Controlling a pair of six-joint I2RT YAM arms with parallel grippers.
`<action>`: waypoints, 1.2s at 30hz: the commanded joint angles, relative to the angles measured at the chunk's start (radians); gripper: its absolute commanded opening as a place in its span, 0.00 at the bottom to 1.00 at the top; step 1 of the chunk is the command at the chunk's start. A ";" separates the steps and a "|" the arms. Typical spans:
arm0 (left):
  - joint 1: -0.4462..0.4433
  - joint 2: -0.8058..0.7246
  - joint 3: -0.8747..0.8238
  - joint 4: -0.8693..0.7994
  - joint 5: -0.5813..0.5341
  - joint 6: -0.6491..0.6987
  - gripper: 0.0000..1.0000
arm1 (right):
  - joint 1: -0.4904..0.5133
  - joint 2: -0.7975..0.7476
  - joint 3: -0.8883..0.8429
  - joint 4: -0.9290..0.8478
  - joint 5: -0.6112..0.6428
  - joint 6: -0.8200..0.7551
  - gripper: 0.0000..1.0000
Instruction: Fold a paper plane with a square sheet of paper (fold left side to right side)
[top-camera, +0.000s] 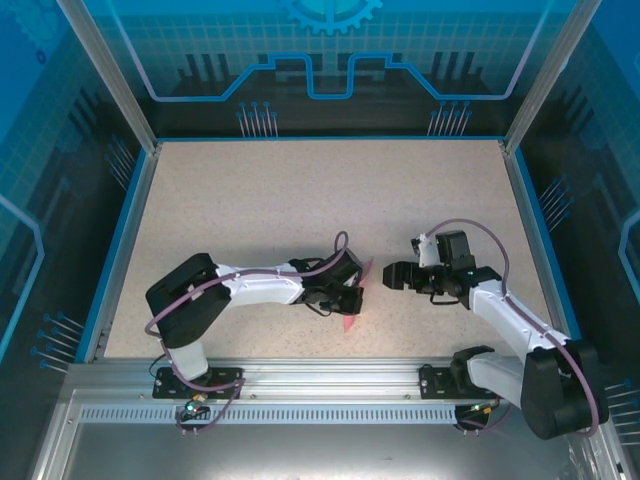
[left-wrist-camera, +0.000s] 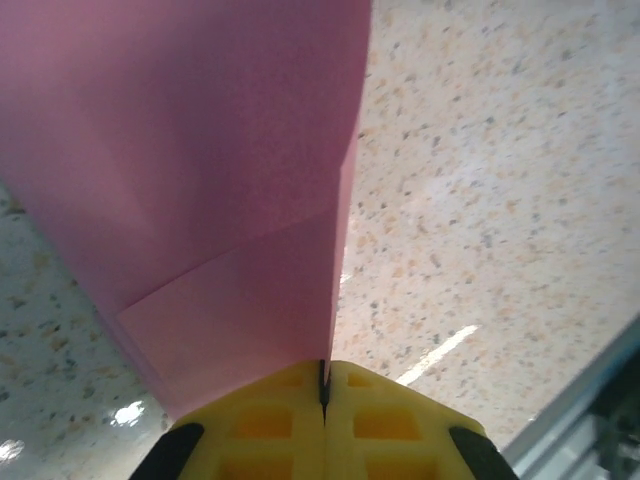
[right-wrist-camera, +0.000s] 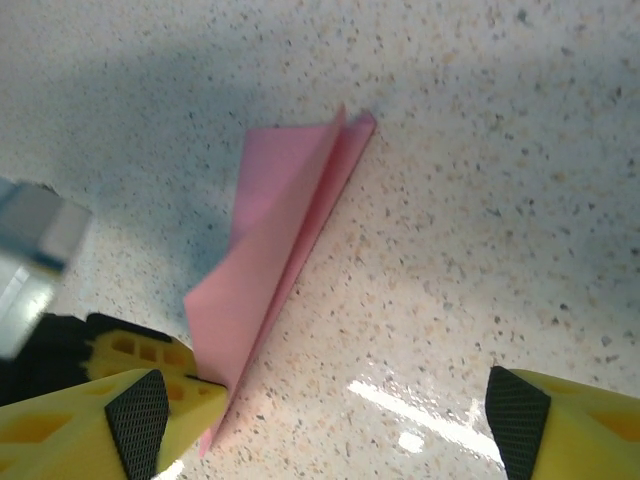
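"Left wrist camera first: what have you got?"

"My left gripper (left-wrist-camera: 323, 375) is pinched tight on one end of the pink paper plane (left-wrist-camera: 200, 150). The folded paper fans out ahead of my fingers over the speckled table (left-wrist-camera: 500, 200)."

"And your right?"

"My right gripper (right-wrist-camera: 335, 420) is spread wide and holds nothing. From above, the plane sits toward the table's near edge, between my two grippers, its tip pointing toward that edge."
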 joint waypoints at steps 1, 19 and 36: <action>0.039 -0.039 -0.062 0.219 0.154 -0.069 0.01 | -0.008 -0.032 -0.043 0.045 -0.019 -0.006 0.85; 0.163 0.079 -0.175 0.569 0.367 -0.192 0.00 | 0.090 0.036 -0.092 0.212 -0.001 0.067 0.74; 0.213 0.141 -0.212 0.704 0.431 -0.228 0.00 | 0.133 0.217 -0.083 0.435 -0.009 0.222 0.60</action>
